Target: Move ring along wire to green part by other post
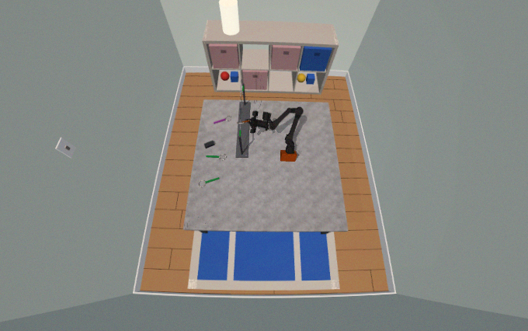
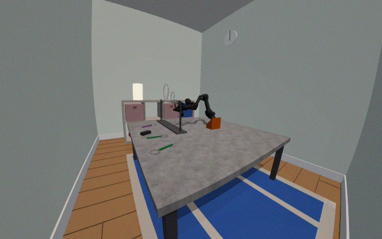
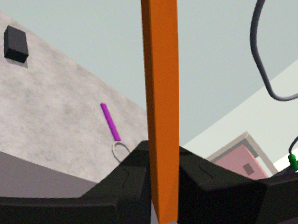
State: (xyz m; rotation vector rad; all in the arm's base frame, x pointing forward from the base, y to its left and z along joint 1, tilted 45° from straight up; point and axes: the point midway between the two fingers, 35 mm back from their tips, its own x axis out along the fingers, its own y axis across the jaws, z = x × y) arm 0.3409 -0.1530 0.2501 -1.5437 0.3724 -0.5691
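Note:
My gripper (image 1: pixel 250 122) (image 2: pixel 175 109) (image 3: pixel 154 147) is shut on the orange handle (image 1: pixel 244 121) (image 2: pixel 175 105) (image 3: pixel 162 100), above the dark base (image 1: pixel 244 111). The handle's ring (image 2: pixel 174 101) is small in the exterior view, close to the green part (image 1: pixel 240 133) (image 2: pixel 178 103) by the near post (image 1: pixel 241 146) (image 2: pixel 180 118). The ring is out of the wrist view; whether it touches the wire is too small to tell. The far post (image 1: pixel 244 97) (image 2: pixel 161 109) has its green part (image 1: pixel 243 88) (image 3: pixel 293 161) on top. The grey wire (image 2: pixel 163 90) (image 3: pixel 254 45) rises in loops between the posts.
A purple-handled ring (image 1: pixel 221 120) (image 2: pixel 146 125) (image 3: pixel 110 121), a black block (image 1: pixel 209 144) (image 2: pixel 145 132) (image 3: pixel 16 44) and two green-handled rings lie on the table left of the base. A shelf (image 1: pixel 270 33) stands behind the table.

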